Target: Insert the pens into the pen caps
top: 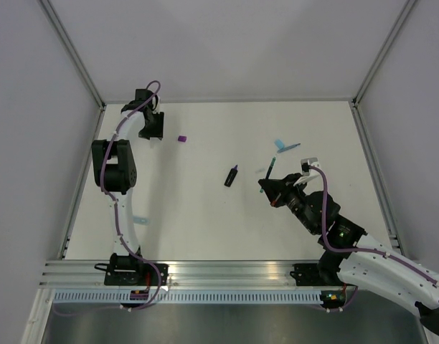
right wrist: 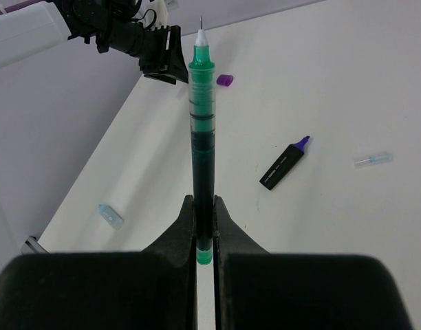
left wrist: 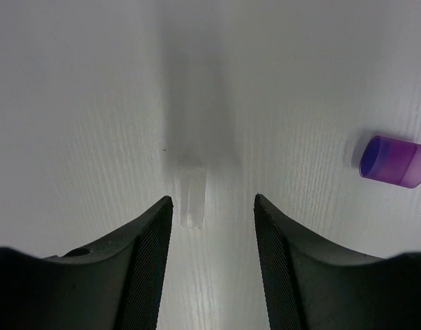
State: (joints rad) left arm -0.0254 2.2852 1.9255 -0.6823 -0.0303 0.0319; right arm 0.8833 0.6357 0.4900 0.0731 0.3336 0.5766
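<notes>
Currently right pincer [right wrist: 204, 213] clamps slim green pen [right wrist: 201, 130], bare tip outward.

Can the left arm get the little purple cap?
Probably yes. Its fingers are open, and the purple cap lies on the table just beside them, nothing between. A clear cap sits between the fingers, though.

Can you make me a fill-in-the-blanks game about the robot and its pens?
1. The pen held by the right gripper is coloured ____.
2. The black marker lying on the table has a ____ end.
3. The left gripper holds nothing, and its fingers are ____.

Missing words: green, purple, open.
</notes>
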